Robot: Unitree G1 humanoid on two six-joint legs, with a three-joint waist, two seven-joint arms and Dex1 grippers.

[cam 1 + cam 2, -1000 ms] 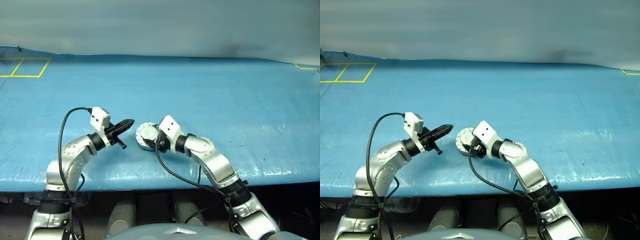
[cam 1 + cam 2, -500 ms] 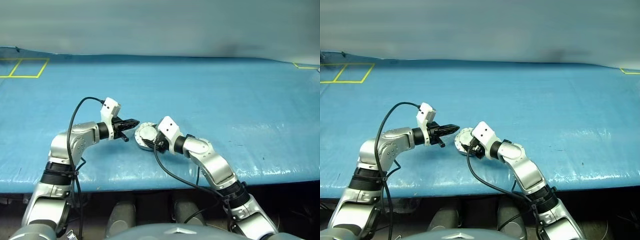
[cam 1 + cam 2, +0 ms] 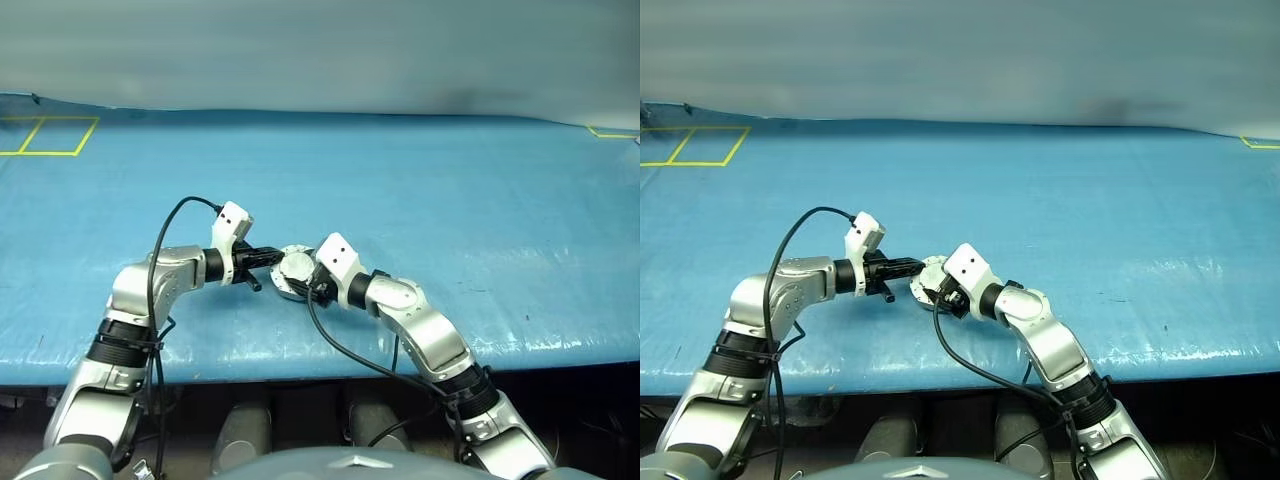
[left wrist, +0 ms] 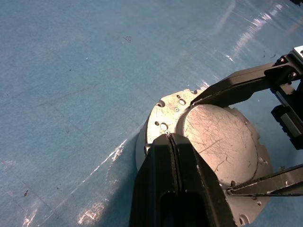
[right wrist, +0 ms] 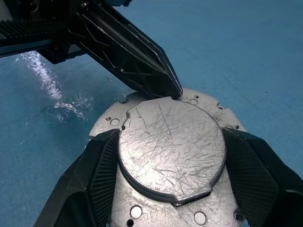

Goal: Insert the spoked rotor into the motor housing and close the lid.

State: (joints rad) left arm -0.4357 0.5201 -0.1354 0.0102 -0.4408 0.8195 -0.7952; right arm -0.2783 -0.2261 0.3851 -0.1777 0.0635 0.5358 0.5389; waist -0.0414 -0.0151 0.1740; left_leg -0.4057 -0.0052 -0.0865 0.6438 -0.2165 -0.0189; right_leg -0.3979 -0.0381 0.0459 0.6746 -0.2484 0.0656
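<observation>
— Changed from a second back?
— Left gripper point(image 4: 171, 137) swung in from open air over the blue table cover point(image 3: 450, 200), now tip-down against the lid point(image 5: 170, 146). Fingers pressed flat together — clenched, nothing between them.
— Touching where?
— At the edge of the raised, scratched centre disc, on the side away from the right arm. Seen clearly from the right wrist: black tip meeting the rim of that plateau, just beside a small screw hole in the flange.
— And the right gripper point(image 5: 170, 189)?
— No shift since earlier. Same spot, jaws spread wide and grasping the lid's raised centre, one ribbed finger point(image 5: 102, 165) on each side of it.
— Lid open or shut?
— Outer face up, plain and scratched, lying flat over the motor housing point(image 4: 142, 146). Only a sliver of grey side wall visible under the flange; windings hidden. Spoked rotor hidden as well, so cannot tell whether inside.
— Where on the table?
— Near the front edge, roughly mid-width, between the two wrists point(image 3: 296, 268). Same place as before.
— Anything else different?
— Left elbow moved forward and the cable point(image 3: 165, 225) arching higher over the forearm. Yellow taped squares point(image 3: 50, 135) at the far left corner unchanged.
</observation>
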